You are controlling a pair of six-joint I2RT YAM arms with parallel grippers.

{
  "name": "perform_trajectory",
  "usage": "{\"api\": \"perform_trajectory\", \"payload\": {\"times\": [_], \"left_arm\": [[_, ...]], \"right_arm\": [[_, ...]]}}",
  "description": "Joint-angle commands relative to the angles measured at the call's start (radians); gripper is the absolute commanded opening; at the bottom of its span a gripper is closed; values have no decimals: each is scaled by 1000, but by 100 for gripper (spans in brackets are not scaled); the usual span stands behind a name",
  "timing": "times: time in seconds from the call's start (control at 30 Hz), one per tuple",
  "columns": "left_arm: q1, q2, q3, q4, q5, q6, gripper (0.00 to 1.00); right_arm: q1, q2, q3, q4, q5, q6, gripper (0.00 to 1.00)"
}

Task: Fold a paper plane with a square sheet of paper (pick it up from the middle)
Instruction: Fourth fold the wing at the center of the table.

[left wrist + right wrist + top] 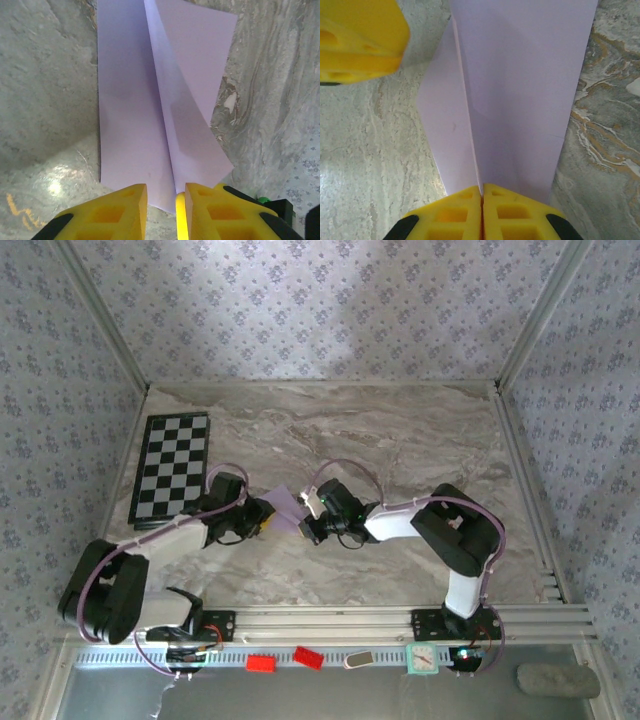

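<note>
The square sheet of paper (285, 505) is pale lilac and stands folded up along a centre crease, its two halves sloping down to the marble table between my grippers. In the right wrist view my right gripper (482, 192) is shut on the raised crease of the paper (520, 90). In the left wrist view my left gripper (166, 200) is open a finger's width, with the near end of the paper's (130, 100) crease reaching into the gap; neither pad presses it. The left gripper's finger (360, 40) also appears across the sheet from the right wrist.
A black-and-white checkerboard (170, 465) lies at the back left of the table. Two red blocks (262, 663), a teal object (422, 658) and a grey pad (555, 680) sit on the front ledge behind the arm bases. Wallpapered walls enclose three sides.
</note>
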Motion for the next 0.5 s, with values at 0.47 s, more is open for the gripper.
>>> {"api": "perform_trajectory", "payload": {"times": [0.47], "left_arm": [[-25,145,59,98,53,68,35]], "right_arm": [[-75,66,16,34,-198,152,10]]}}
